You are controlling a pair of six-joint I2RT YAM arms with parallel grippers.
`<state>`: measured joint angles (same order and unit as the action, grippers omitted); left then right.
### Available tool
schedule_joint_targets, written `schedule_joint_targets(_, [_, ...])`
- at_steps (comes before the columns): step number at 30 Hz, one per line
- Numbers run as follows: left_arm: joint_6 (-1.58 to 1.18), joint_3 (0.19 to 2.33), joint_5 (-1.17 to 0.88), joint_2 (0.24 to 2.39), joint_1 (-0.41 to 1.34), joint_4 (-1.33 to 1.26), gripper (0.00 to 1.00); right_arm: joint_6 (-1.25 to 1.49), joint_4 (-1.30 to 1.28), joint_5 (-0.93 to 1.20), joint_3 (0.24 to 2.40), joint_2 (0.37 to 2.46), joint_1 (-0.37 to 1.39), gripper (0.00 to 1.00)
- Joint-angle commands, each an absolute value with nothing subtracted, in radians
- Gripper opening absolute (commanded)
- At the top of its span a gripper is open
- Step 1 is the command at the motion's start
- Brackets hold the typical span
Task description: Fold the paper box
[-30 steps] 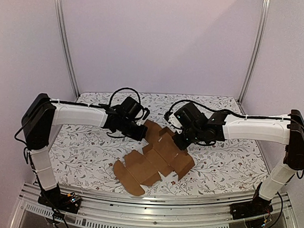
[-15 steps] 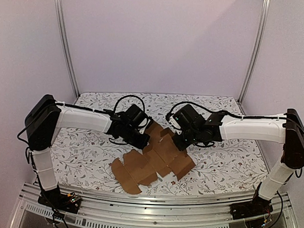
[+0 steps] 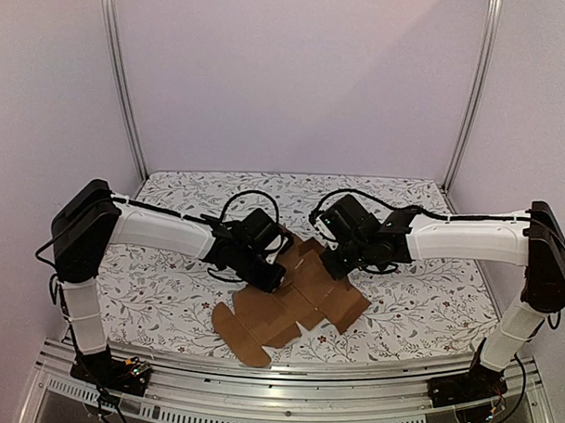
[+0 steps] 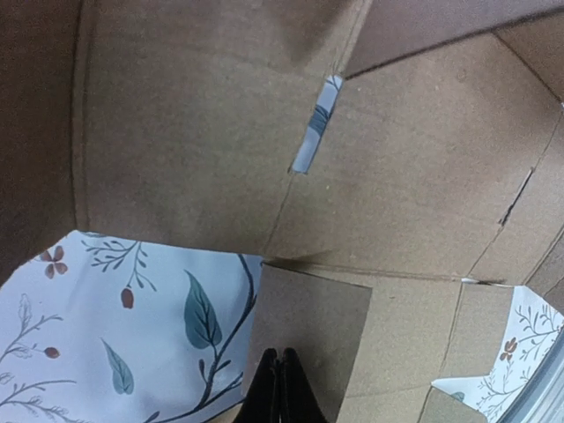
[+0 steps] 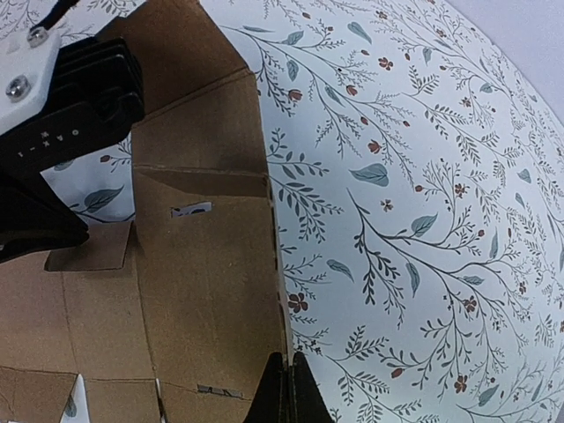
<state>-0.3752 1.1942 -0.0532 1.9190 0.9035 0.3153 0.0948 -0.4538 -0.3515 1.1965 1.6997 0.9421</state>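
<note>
Paper box [image 3: 288,305]: die-cut brown cardboard sheet, unfolded, lying on the floral tablecloth [image 3: 159,281], from the table's centre toward 6 o'clock. Left gripper [image 4: 280,388]: fingers pressed together, tips over a small flap at the sheet's 10 o'clock side. Right gripper [image 5: 286,388]: fingers pressed together at the sheet's 1 o'clock edge (whether card is nipped between them cannot be told)
</note>
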Motion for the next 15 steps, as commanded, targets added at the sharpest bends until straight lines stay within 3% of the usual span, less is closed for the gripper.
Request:
schedule_joint_targets(1, [-0.403, 1.172, -0.068, 1.963, 0.937, 0.283, 0.00, 0.121, -0.457, -0.372, 1.179, 1.724, 0.939, 0.00])
schedule_joint_targets(15, [-0.384, 1.188, -0.022, 1.943, 0.959, 0.300, 0.00, 0.107, -0.456, -0.375, 1.143, 1.709, 0.940, 0.00])
